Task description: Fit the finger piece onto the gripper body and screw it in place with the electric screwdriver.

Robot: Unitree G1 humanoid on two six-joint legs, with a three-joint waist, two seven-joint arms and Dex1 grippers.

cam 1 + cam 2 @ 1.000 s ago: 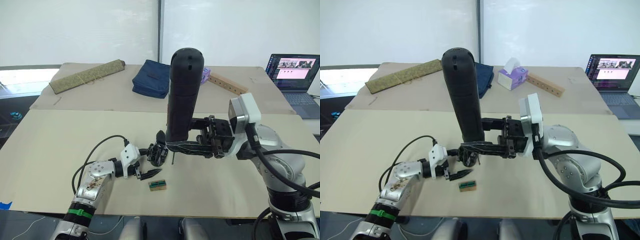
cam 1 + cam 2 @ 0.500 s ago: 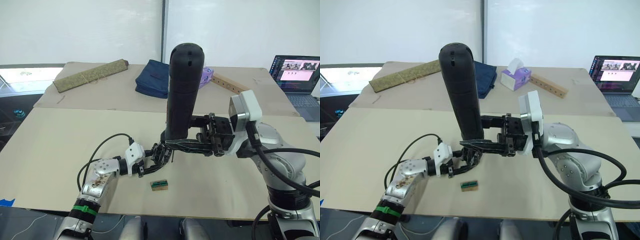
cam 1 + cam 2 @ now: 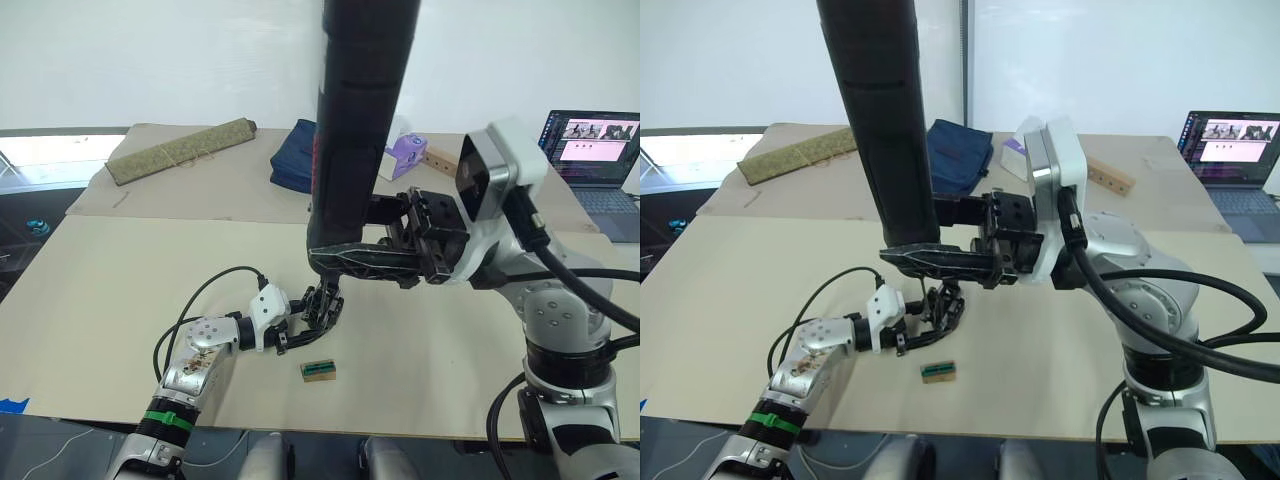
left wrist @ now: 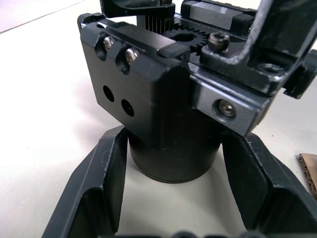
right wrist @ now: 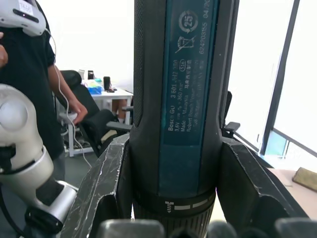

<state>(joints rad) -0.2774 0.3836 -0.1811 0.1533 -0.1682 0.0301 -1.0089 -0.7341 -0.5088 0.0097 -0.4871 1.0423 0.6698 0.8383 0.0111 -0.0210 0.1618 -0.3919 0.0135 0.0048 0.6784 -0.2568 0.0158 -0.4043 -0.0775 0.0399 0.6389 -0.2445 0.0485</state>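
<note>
Screwing step, lower centre: left end effector clamping small black block-shaped gripper body, right end effector gripping thick dark cylindrical electric screwdriver; next, lowering bit onto screw.

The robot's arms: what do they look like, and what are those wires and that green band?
Both arms are silver-grey metal with white housings near the wrists. Each ends in a black tool with two fingers: the left tool and the right tool. Black cables loop along both arms. The left forearm carries a green band and looks scuffed.
</note>
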